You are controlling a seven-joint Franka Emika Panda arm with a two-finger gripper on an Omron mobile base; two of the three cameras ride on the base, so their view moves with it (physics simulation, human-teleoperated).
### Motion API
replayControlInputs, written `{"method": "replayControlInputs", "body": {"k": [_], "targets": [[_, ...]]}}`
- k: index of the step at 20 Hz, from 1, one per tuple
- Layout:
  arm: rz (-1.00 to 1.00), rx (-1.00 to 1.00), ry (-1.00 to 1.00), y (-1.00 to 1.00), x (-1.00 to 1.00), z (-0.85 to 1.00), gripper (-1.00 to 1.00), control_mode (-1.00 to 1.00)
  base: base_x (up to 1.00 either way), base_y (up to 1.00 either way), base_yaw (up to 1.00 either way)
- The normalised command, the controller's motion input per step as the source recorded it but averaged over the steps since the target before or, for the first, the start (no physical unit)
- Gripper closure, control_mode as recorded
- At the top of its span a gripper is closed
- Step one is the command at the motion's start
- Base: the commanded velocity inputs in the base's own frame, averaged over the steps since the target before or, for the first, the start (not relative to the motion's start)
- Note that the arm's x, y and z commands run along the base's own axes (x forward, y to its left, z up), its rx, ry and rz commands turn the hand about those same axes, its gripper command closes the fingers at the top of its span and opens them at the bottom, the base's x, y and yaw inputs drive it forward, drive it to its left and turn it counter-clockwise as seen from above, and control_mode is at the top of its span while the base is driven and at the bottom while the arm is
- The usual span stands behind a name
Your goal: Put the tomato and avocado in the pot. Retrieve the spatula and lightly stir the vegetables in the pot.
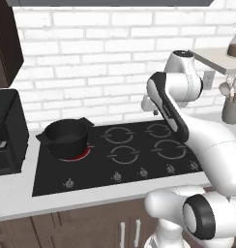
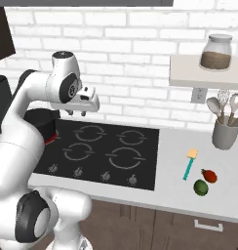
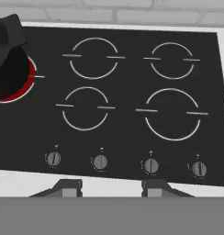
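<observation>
My gripper hangs with its jaws apart and empty over the cooktop, while the tomato lies well off to my right on the counter, beyond the hob's far edge.

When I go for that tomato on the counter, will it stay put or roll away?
The tomato looks round and smooth, so a nudge would probably roll it. The avocado sits close beside it and may stop it that way. Its glossy skin could slip, so grip gently around the middle.
</observation>
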Motion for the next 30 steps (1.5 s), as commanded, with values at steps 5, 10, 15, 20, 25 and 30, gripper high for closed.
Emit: {"method": "replayControlInputs", "body": {"k": [5,10,15,20,25,30], "targets": [[0.00,0.00,-0.05,-0.12,-0.22,0.00,-1.00,-1.00,0.00,0.00,0.00],[-0.01,0.00,-0.09,-0.87,-0.31,-0.13,-1.00,-1.00,0.00,0.00,0.00],[-0.03,0.00,-0.01,-1.00,-0.29,-0.25,-1.00,-1.00,0.00,0.00,0.00],[-0.05,0.00,0.00,-1.00,-0.14,-0.35,-1.00,-1.00,0.00,0.00,0.00],[-0.08,0.00,0.00,-1.00,-0.01,-0.33,-1.00,-1.00,0.00,0.00,0.00],[-0.09,0.00,0.00,-1.00,0.00,-0.34,-1.00,-1.00,0.00,0.00,0.00]]}}
